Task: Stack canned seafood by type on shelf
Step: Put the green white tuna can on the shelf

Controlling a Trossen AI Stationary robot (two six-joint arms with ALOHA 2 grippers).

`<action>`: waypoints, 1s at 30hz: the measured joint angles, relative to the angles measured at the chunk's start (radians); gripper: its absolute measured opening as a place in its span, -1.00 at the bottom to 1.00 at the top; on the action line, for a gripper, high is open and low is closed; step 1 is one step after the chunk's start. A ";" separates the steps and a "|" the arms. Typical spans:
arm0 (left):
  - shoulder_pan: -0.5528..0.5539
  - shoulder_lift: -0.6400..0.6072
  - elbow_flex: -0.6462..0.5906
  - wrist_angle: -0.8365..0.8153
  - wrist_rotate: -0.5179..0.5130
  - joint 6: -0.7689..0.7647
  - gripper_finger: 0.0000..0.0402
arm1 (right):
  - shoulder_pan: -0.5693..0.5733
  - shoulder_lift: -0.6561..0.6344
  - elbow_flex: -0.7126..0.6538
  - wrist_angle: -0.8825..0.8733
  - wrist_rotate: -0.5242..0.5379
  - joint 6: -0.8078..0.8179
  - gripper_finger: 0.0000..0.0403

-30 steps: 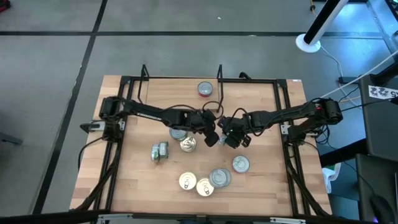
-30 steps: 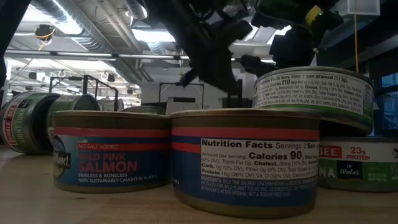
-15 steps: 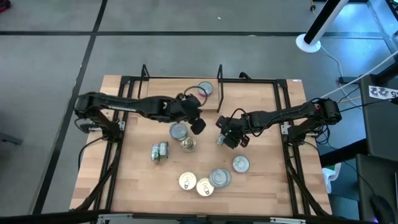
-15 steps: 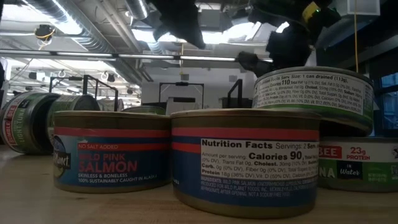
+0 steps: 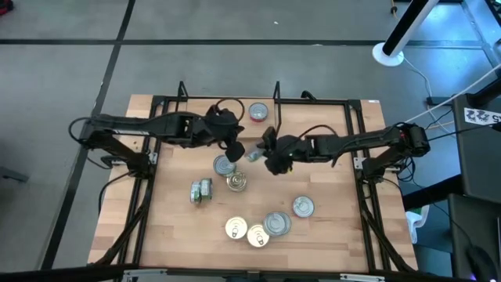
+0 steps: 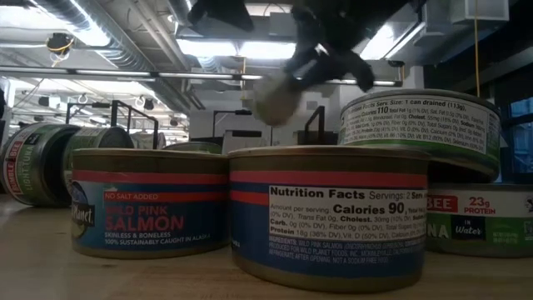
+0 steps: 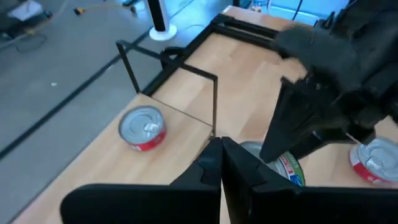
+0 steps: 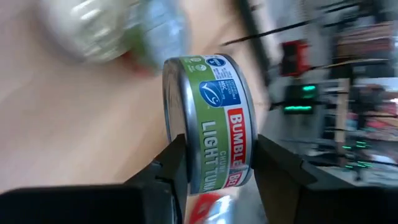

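I have a green tuna can (image 8: 208,121) pinched between the fingers of my right gripper (image 5: 270,157), up in the air just in front of the shelf (image 5: 205,110), and my left gripper (image 5: 232,146) sits beside it with its fingers pressed together, holding nothing. Only one red can (image 5: 258,112) sits on the shelf, so about eight cans (image 5: 266,223) wait on the wooden table (image 5: 337,227) in front of it. Beyond the table is a grey floor (image 5: 70,70) with black lines
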 joint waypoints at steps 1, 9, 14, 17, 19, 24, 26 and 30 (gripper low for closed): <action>0.002 -0.004 0.000 0.002 -0.002 0.011 -1.00 | -0.005 0.003 0.001 0.043 0.003 0.001 -0.30; 0.023 -0.017 0.000 -0.004 -0.012 0.075 -1.00 | -0.091 0.095 0.001 0.279 0.002 -0.003 -0.30; 0.037 -0.017 0.000 -0.025 -0.020 0.084 -1.00 | -0.132 0.185 0.001 0.385 0.035 -0.013 -0.30; 0.048 -0.017 0.000 -0.031 -0.021 0.099 -1.00 | -0.154 0.241 0.001 0.438 0.056 -0.027 -0.30; 0.055 -0.017 0.000 -0.031 -0.022 0.113 -1.00 | -0.166 0.285 0.001 0.482 0.067 -0.029 -0.30; 0.071 -0.017 0.000 -0.051 -0.021 0.116 -1.00 | -0.188 0.363 0.001 0.539 0.089 -0.042 -0.30; 0.077 -0.017 0.000 -0.048 -0.022 0.116 -1.00 | -0.197 0.391 0.001 0.565 0.097 -0.044 -0.30; 0.081 -0.017 0.000 -0.048 -0.021 0.116 -1.00 | -0.205 0.429 0.005 0.598 0.111 -0.049 -0.30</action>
